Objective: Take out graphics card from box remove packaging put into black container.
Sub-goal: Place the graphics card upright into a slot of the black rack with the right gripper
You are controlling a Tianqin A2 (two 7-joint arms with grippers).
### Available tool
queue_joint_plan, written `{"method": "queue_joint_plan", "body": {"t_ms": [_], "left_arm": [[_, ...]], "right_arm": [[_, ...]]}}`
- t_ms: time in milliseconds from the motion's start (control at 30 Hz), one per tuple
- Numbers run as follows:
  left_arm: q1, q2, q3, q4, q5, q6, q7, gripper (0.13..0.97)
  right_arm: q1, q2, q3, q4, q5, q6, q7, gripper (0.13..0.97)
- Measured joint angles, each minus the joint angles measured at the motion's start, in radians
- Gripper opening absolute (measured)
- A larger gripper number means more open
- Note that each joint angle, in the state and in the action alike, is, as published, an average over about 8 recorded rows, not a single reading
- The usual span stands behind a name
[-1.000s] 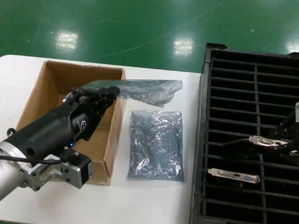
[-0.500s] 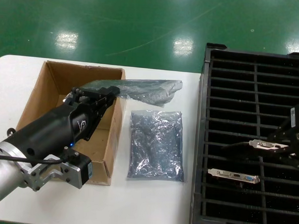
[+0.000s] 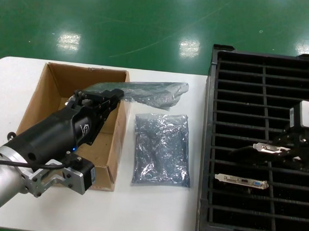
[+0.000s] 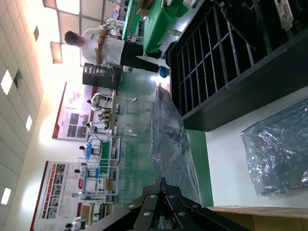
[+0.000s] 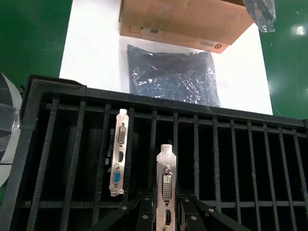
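Two graphics cards are showing in the black container (image 3: pixel 263 63): one is already sitting in a slot (image 5: pixel 118 153), and the other, the graphics card (image 5: pixel 166 192) in play, is being pinched by the right hand (image 3: pixel 290 150) just behind its silver bracket, hanging two slots over from the seated one. In the right wrist view the fingers are pressing against the card's two faces, so that hand is closed on the board and not spread at all.

Judging by its look, the card is stiff, light and fragile, a bare circuit board best taken by its edges or near the metal bracket, keeping pressure off the components. The slots are narrow, so it is probably needing to go down straight.

Over the cardboard box (image 3: pixel 54 91) on the white desk (image 3: pixel 156 212), the left hand (image 3: pixel 112 96) is nipping the end of an anti-static bag (image 3: pixel 155 92), which is sticking out past the box wall; that film is soft, crinkly and likely slippery. A second bag (image 3: pixel 161 148) is lying flat on the desk between box and container
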State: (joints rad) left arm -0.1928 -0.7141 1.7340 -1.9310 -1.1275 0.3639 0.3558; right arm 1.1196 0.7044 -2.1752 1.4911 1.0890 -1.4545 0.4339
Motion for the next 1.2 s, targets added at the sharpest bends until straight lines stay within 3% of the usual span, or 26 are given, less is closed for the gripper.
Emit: {"method": "queue_joint_plan", "body": {"t_ms": [733,1200], "left_arm": [[0.0,0.0,0.0,0.0,0.0,0.0,0.0,0.139],[0.0,0.0,0.0,0.0,0.0,0.0,0.0,0.139]], "right_arm": [[-0.009,-0.035,-0.032,0.001,-0.037,0.001,0.02,0.191],[0.01,-0.071,-0.099,0.03,-0.14,-0.017,0.017,0.191]]}}
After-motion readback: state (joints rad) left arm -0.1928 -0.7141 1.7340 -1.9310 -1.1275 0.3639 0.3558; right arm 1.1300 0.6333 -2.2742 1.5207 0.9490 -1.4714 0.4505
